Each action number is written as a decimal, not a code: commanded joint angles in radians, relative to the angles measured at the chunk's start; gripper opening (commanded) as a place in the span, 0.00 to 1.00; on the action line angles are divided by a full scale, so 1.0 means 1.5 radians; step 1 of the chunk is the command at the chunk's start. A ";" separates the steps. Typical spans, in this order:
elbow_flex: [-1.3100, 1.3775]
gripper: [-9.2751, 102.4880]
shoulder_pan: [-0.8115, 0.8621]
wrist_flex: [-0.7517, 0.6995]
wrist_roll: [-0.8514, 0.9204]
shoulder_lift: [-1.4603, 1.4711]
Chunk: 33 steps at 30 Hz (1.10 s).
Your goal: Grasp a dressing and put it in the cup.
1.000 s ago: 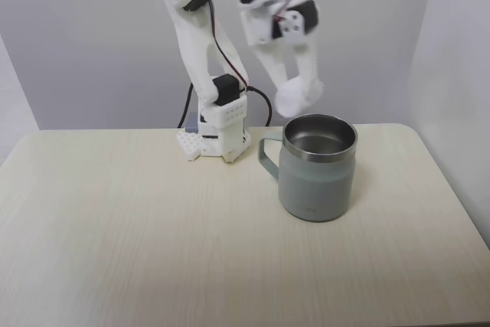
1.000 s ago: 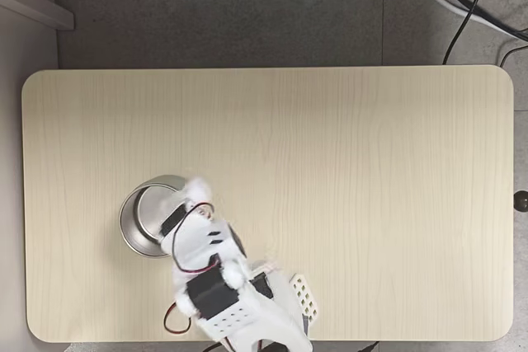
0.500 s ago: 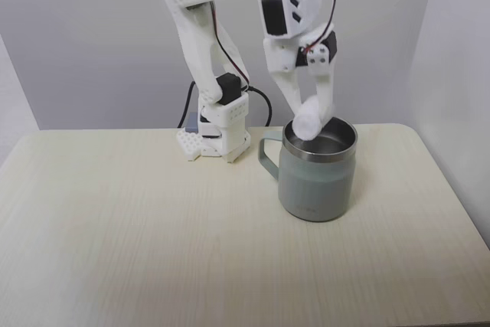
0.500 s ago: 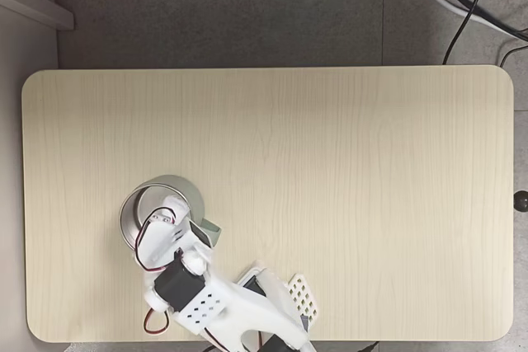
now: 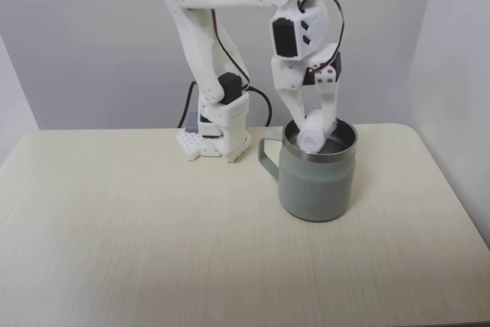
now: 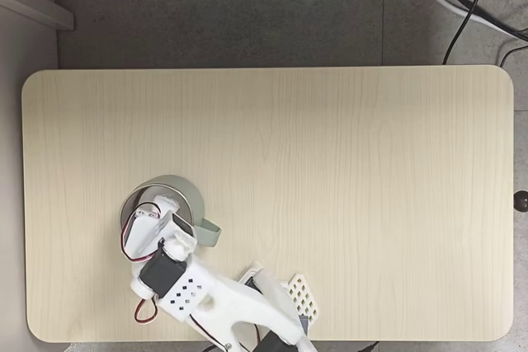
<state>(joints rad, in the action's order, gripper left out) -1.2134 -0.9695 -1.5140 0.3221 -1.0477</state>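
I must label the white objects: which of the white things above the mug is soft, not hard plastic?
The dressing, the small rounded roll pinched in the gripper at the cup rim; the angular white arm parts carry black motors and wires.

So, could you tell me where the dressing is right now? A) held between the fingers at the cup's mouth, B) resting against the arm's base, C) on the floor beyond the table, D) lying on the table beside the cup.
A: in a fixed view the dressing sits pinched by the fingers at the cup's steel rim.

I see, in a fixed view: cup [image 5: 316, 181] on table [image 5: 138, 235], right of arm base [image 5: 218, 134]. Dressing [image 5: 311, 132] between gripper [image 5: 314, 129] fingers, at cup's mouth.
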 commanded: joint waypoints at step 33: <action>0.033 0.33 0.016 -0.024 0.045 0.075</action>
<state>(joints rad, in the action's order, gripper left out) -1.1658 -0.9771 -1.5616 0.3804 -0.9511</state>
